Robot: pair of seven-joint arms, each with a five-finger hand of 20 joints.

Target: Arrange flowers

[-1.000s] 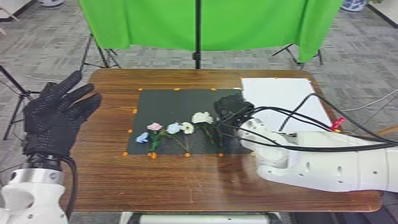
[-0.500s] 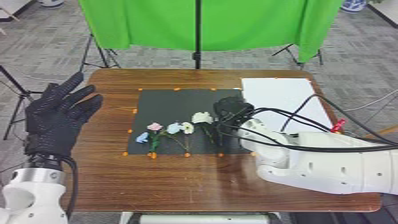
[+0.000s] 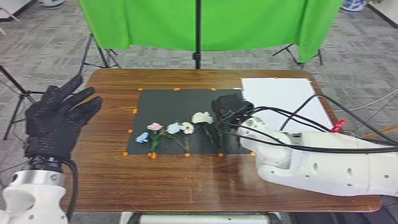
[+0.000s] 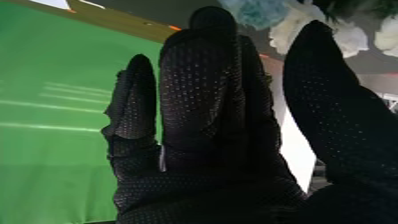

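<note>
The black-fabric-gloved right hand point(image 3: 231, 106) is positioned near frame centre (fingers straight, thumb apart), beside a white, green-stemmed flower point(image 3: 202, 118).

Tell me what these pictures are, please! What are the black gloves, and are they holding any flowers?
That's a robot with two white arms. One picture looks down from its head; the other is from its right wrist, so that glove looks huge.

The gloves are its left hand and right hand. Both are empty, fingers fairly straight.

On the brown table are a white sheet and a black sheet, with pink, blue and white flowers lying on the black one.
</note>
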